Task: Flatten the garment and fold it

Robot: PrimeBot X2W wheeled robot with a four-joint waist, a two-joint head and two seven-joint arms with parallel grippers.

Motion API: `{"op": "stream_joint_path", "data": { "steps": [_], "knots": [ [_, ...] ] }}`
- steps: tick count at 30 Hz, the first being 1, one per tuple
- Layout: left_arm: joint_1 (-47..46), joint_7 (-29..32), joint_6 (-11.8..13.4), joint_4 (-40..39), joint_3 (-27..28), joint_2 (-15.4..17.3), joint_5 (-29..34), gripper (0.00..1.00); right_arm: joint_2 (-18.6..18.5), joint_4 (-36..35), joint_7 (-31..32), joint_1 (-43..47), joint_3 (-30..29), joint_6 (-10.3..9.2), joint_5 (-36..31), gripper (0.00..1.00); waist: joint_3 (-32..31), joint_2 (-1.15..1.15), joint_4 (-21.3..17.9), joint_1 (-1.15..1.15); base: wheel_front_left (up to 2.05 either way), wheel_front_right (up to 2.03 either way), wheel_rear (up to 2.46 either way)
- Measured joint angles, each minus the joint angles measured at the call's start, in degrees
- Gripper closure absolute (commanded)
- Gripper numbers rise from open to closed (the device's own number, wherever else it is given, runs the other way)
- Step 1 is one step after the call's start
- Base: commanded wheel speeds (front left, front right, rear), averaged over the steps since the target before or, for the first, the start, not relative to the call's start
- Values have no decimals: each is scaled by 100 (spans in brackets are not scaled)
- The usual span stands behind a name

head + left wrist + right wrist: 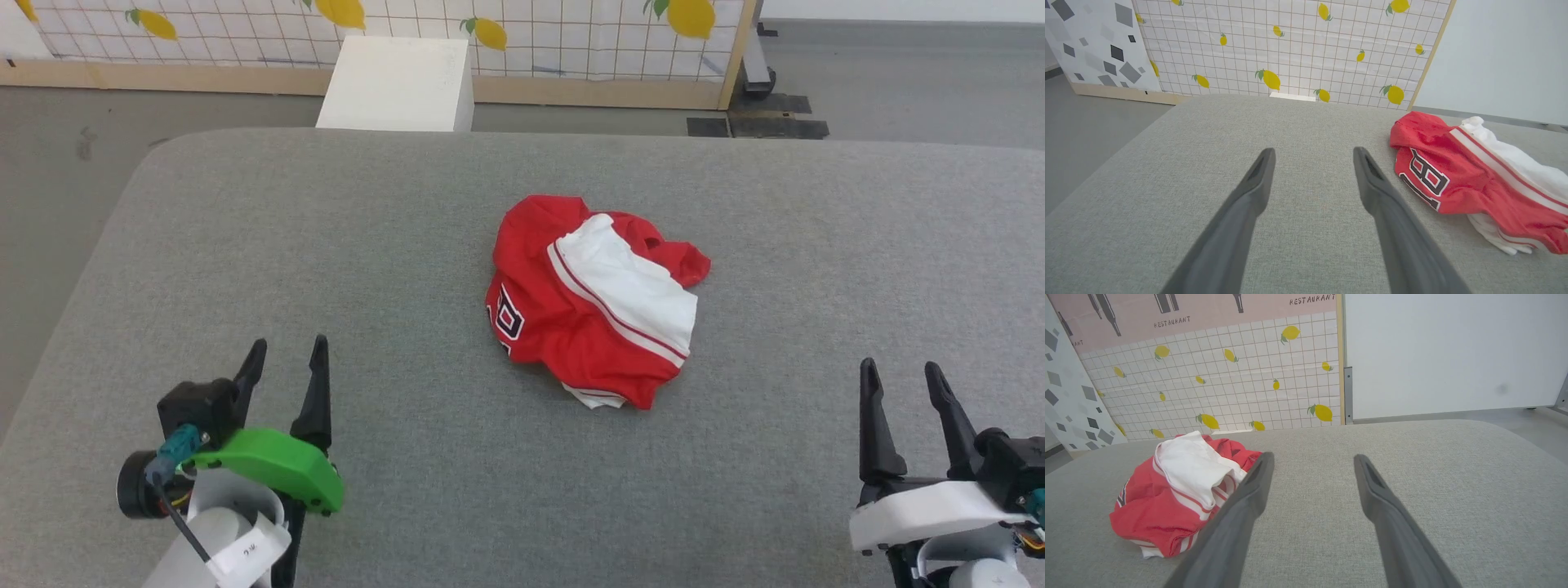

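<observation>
The left gripper [290, 343] hangs over the near left corner of the grey fabric-covered table [408, 245], its two dark fingers spread wide with nothing between them. The right gripper [900, 365] sits over the near right corner, its fingers likewise parted and empty. Both point toward the table's far edge. The red jersey T-shirt [588, 318] lies in a crumpled heap about the middle of the table, a little nearer the right edge than the left, well apart from both grippers. A white sleeve with a red-striped seam is bunched across the top of the heap. Part of the black-and-white lettering shows on the red cloth at the side facing the left edge, and a bit of white cloth with red stripes pokes out from under the heap on the side toward the near edge. Past the far edge a white block [397, 82] stands on the floor before a wood-framed panel printed with lemons [571, 37].
</observation>
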Motion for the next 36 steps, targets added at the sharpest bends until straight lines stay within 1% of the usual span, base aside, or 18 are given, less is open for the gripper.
{"op": "stream_joint_path", "data": {
  "steps": [10, 14, 18, 21, 24, 32, 36],
  "knots": [
    [290, -12, 136, -129, 44, -77, -98, 0, -1, 45, 0, 1, 30, -1, 51, 0, 14, 0, -29, 0, 0, 0, 0],
    [310, -18, 143, -166, 49, -81, -107, 0, -1, 78, 1, -3, 33, -1, 48, 0, 26, 0, -23, 0, 0, 0, 0],
    [315, -21, 185, -212, 60, -113, -108, 0, -2, 123, 271, -132, 148, -1, 35, 0, 79, 0, -17, 0, 0, 0, 0],
    [315, -56, 188, -248, 60, -129, -109, 0, -7, 151, 712, -486, 319, 0, -73, 0, 149, 0, -4, 0, 0, 0, 0],
    [309, -59, 204, -291, 49, -134, -108, 0, -55, 176, 1357, -967, 563, 0, -85, 0, 237, 0, 24, 0, 0, 0, 0],
    [169, -60, 209, -396, -31, -240, -103, 0, -594, 547, 3483, -2484, 1296, -1, 249, 0, 597, 0, 183, 0, 0, 0, 0],
    [-29, -68, 183, -405, -62, -322, -70, 0, -911, 849, 4461, -3171, 1773, 0, 308, 0, 860, 0, 293, 0, 0, 0, 0]
  ]
}}
